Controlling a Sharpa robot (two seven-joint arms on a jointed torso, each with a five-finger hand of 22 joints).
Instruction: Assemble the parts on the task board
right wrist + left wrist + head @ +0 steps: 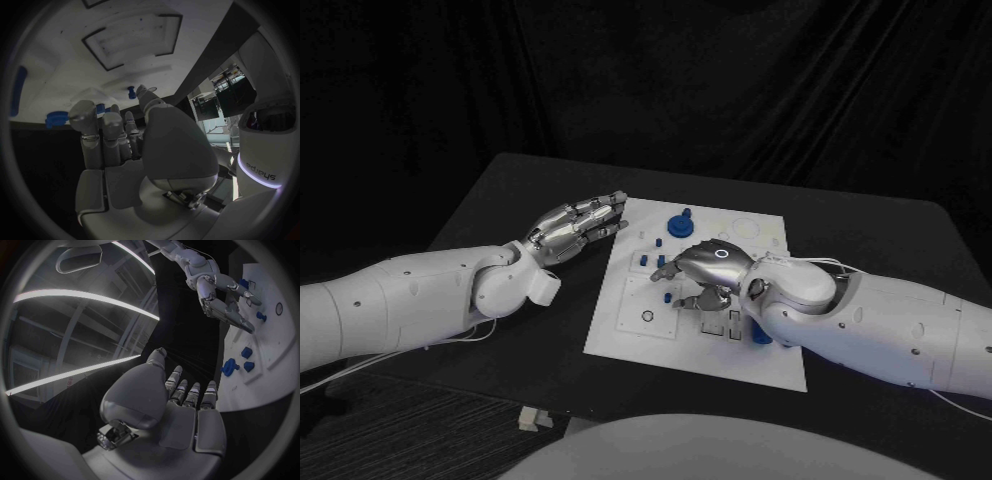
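Observation:
The white task board (733, 352) lies in the middle of the black table. A round blue part (681, 224) stands near its far edge, and small blue pieces (658, 262) lie left of my right hand (705, 268). That hand hovers over the board's middle with its fingers pointing down at it. In the right wrist view the thumb tip is beside a small blue peg (131, 91); I cannot tell whether they touch. My left hand (574, 228) hovers off the board's far left corner with its fingers stretched out, holding nothing. The left wrist view shows the round part (230, 367) just beyond its fingertips (190, 390).
Dark-outlined rectangular recesses (131, 40) sit in the board under my right hand. Another blue piece (762, 338) lies by my right forearm. A small white object (528, 418) sits below the table's front edge. Bare black table (516, 195) spreads to the left.

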